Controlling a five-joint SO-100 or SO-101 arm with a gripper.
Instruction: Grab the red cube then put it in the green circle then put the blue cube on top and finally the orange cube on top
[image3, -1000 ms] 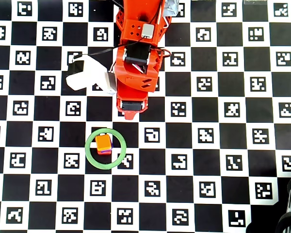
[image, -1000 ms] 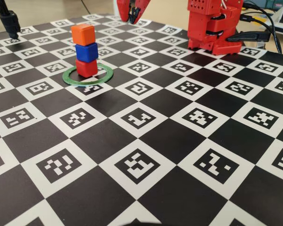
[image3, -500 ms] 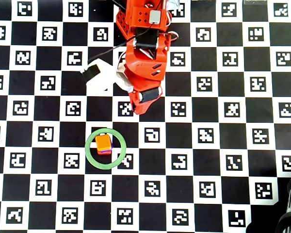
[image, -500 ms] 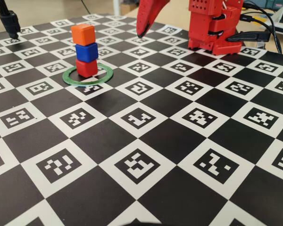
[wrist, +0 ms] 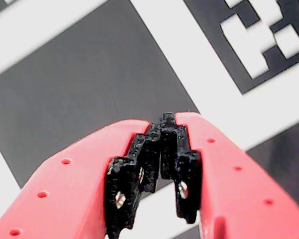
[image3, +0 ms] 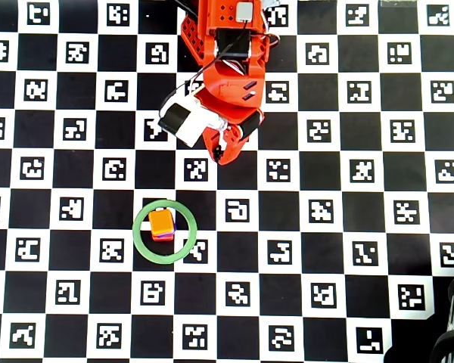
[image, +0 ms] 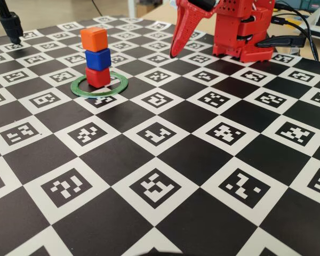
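Fixed view shows the tower finished: red cube [image: 97, 77] inside the green circle [image: 99, 85], blue cube [image: 98, 58] on it, orange cube [image: 93, 38] topmost. Well apart, the hand [image: 173, 55] hangs pinched closed and empty, presumably because nothing remains to carry. Checkered marker squares cover the tabletop [image: 192, 160]; cables lie behind.

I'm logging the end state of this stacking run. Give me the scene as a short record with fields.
surface: checkerboard mat with printed markers
ring: the green circle lies flat on the mat
bottom: the red cube stands inside the ring
middle: the blue cube sits on the red one
top: the orange cube sits on the blue one
stack: upright, all three cubes in order
gripper: the gripper is shut and empty, apart from the stack, to its right in the fixed view
task: looks complete
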